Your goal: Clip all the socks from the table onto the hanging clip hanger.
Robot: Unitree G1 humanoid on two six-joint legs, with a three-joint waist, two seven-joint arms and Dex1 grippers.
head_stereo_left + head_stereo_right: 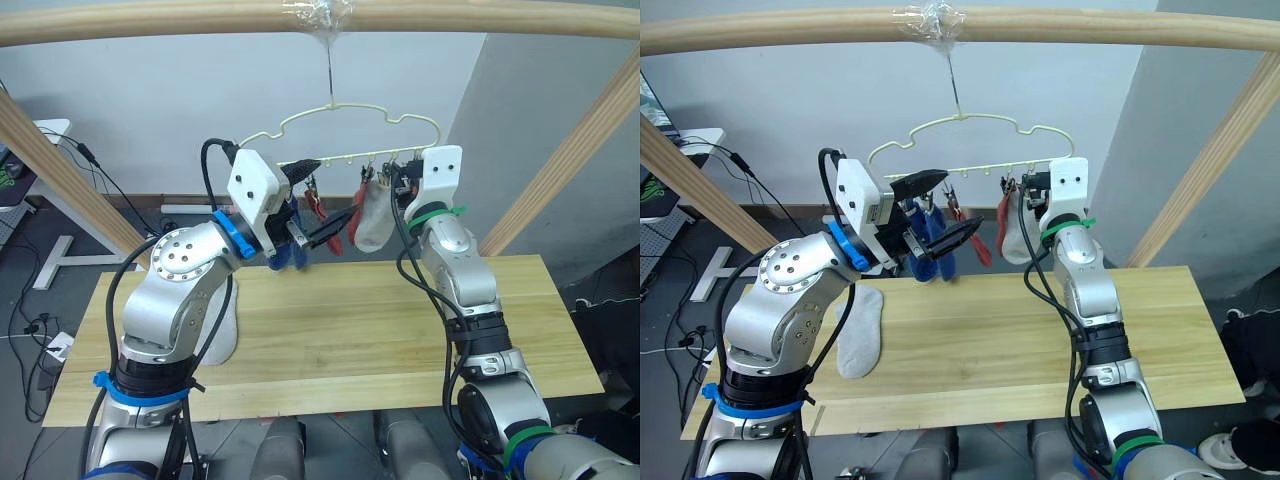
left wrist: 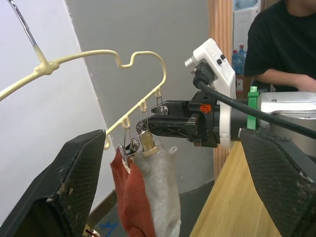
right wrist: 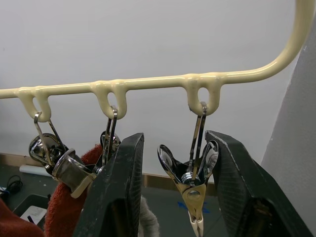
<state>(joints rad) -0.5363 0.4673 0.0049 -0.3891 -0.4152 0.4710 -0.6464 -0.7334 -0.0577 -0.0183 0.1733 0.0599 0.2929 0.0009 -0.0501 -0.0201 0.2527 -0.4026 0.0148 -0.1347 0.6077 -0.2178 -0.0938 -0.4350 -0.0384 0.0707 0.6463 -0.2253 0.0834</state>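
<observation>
As seen from the head camera's left eye, the clip hanger (image 1: 340,125) hangs by its hook from a wooden bar (image 1: 200,20) above the far edge of the table (image 1: 400,330), with a blue sock (image 1: 290,245), a red sock (image 1: 335,232) and a grey sock (image 1: 375,222) dangling from its clips; the left gripper (image 1: 318,200) is raised beside the blue sock with its fingers spread apart and nothing between them, while the right gripper (image 1: 400,183) is lifted to the hanger's right end, just beside the grey sock. From the right eye, a second grey sock (image 1: 862,330) lies flat on the left part of the table, partly behind the left arm. Along the left wrist's fingers, the two black fingers (image 2: 69,187) stand wide apart, and between them the right gripper's tips reach the clips above the red and grey socks; a person in a black shirt (image 2: 281,39) sits in the background. Along the right wrist's fingers, the two black fingers (image 3: 118,197) stand open on either side of an empty metal clip (image 3: 192,190) hanging from the hanger's end loop, not pressing it, with the red sock and the next clips just to one side.
</observation>
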